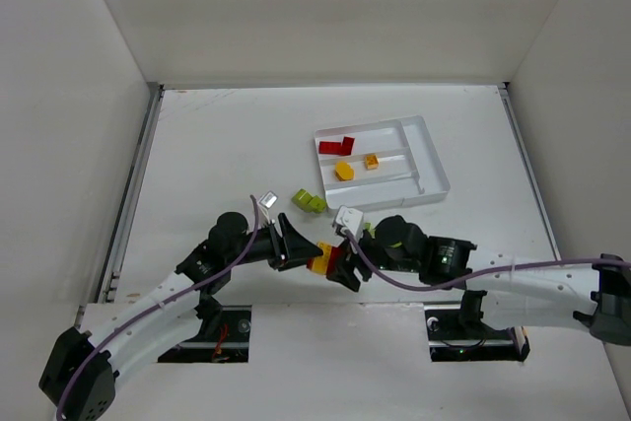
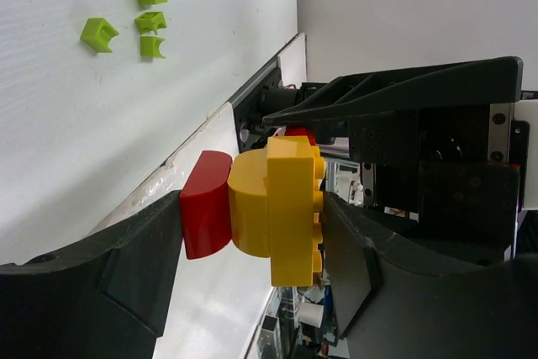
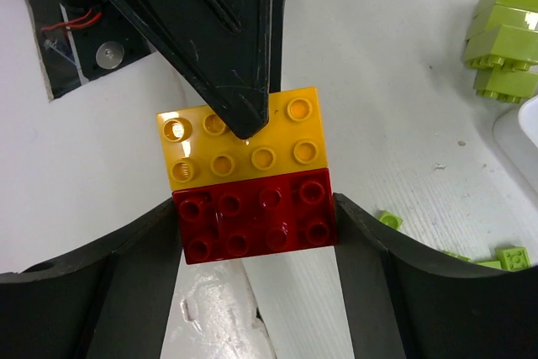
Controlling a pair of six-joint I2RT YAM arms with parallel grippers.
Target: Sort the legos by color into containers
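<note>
At the near middle of the table [image 1: 227, 135], a yellow brick [image 3: 244, 149] and a red brick [image 3: 252, 241] are seen joined side by side, studs up. The yellow brick is clamped by the left gripper [image 2: 252, 233], with one finger pressed on its studs. A red piece [image 2: 204, 203] with a rounded corner is caught between the brick's underside and the other finger. The red brick is gripped by the right gripper [image 3: 256, 216], whose fingers are set against its two short sides. Just beyond, lime bricks [image 1: 309, 201] are clustered loose on the table, with tiny cubes [image 2: 139, 6] scattered near them. Farther right, the tray [image 1: 434, 160] is set at a slant. Red legos [image 1: 337, 146] are held in its far slot. Two yellow legos [image 1: 344, 172] are seen just nearer, but their slot cannot be told for sure.
</note>
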